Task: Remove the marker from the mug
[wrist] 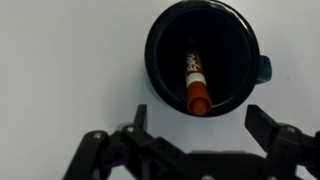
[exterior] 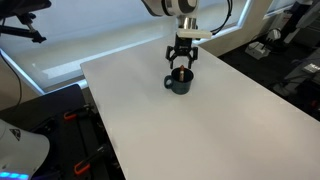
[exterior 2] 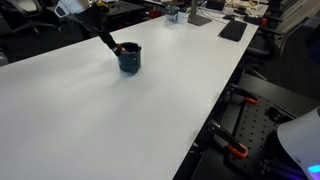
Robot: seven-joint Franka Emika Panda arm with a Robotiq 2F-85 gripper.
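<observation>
Marker (wrist: 194, 78) is leaning inside the mug (wrist: 153, 60), probably light, stiff and slick; its upper orange end is offering the best hold. Jaws are hanging wide open, empty.

The pincer (exterior 2: 113, 45) hangs at the rim of the mug (exterior 2: 130, 61) on the white table (exterior 2: 120, 125).

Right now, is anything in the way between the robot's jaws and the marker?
No, nothing visible. In the wrist view the open jaws hang above the mug, and the marker leans inside it with its orange end up by the rim, uncovered.
</observation>
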